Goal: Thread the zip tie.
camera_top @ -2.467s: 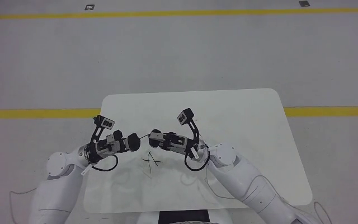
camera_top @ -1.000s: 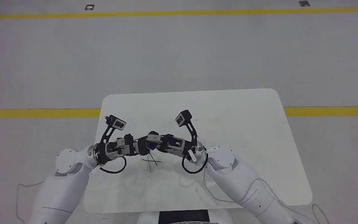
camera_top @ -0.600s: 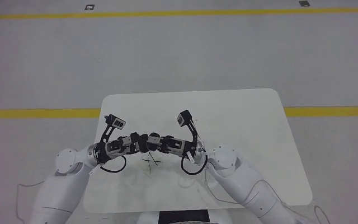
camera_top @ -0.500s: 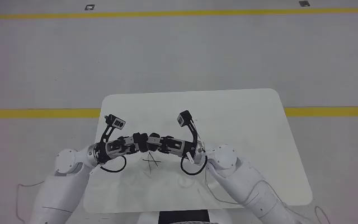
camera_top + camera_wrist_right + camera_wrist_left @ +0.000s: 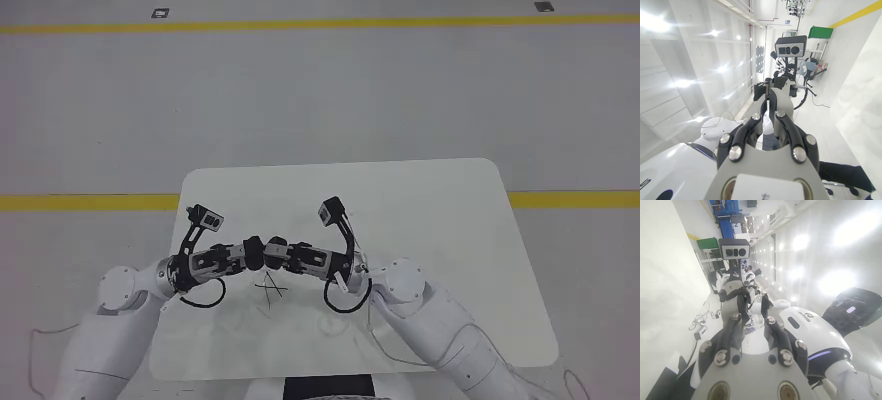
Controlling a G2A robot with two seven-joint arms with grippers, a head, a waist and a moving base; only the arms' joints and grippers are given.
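Note:
Three thin black zip ties [image 5: 270, 287] lie crossed on the white table [image 5: 430, 220], just in front of the grippers. My left gripper [image 5: 254, 253] and right gripper [image 5: 273, 251] meet tip to tip above the table, a little behind those ties. In the left wrist view my left gripper [image 5: 754, 297] shows a clear gap between its black-padded fingers [image 5: 765, 306], and the right gripper's tips sit just beyond it. In the right wrist view my right gripper [image 5: 766, 92] has its fingers [image 5: 773, 102] nearly together, a narrow slit apart. Where the tips overlap, any tie is hidden.
The table's far half and right side are bare, and its near edge lies some way in front of the crossed ties. The right arm's wrist camera [image 5: 734, 249] and the left arm's wrist camera [image 5: 790, 46] stand up above the meeting point.
The grippers have closed the gap between them: from apart with a thin strand between them to tips touching. The left arm moved right most. The ties on the table stayed put.

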